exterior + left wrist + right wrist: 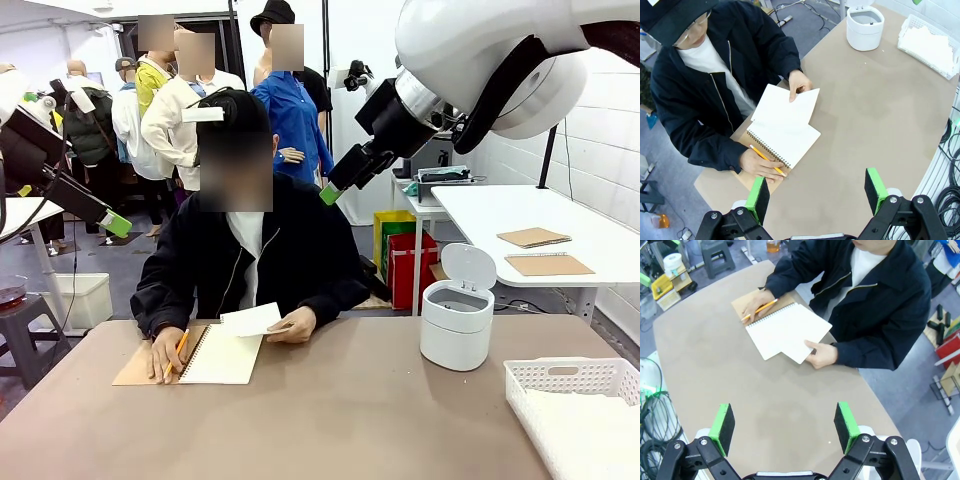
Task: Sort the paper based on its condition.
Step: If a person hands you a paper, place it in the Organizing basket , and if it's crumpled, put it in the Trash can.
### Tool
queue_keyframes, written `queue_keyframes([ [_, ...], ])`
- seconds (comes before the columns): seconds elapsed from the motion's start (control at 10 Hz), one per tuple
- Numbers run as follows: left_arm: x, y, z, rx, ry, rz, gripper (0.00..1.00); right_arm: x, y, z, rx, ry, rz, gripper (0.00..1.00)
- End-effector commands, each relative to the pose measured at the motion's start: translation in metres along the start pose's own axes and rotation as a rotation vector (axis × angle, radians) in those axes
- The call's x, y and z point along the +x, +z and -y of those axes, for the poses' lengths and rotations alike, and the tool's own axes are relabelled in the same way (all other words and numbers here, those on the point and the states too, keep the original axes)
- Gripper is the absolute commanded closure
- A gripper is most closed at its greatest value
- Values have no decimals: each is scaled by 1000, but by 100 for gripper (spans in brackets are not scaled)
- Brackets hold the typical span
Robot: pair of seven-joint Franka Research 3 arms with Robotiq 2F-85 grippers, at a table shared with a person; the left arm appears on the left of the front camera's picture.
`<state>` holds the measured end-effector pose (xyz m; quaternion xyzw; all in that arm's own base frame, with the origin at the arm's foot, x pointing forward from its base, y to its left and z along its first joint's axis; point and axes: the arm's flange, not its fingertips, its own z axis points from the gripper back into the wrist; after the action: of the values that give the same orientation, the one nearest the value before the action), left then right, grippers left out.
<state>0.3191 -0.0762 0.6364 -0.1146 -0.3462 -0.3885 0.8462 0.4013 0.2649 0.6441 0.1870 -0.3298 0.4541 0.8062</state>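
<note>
The left gripper is wide open and holds nothing. The right gripper is wide open too, with nothing in it. The paper is well ahead of both and lower down, partly over the notebook. A person's hand holds one edge. The paper looks very thin and light. I think it bends, slips and crumples easily. A soft pinch on a free corner, away from the hand, seems best.
</note>
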Motion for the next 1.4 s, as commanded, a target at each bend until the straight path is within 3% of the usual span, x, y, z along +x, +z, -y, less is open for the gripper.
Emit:
queue_keyframes([
  [0.0,1,0,1,-2,11,-2,0,0,0,1,10,5,6,0],
  [1.3,1,0,1,-2,11,-2,0,0,0,1,10,5,6,0],
])
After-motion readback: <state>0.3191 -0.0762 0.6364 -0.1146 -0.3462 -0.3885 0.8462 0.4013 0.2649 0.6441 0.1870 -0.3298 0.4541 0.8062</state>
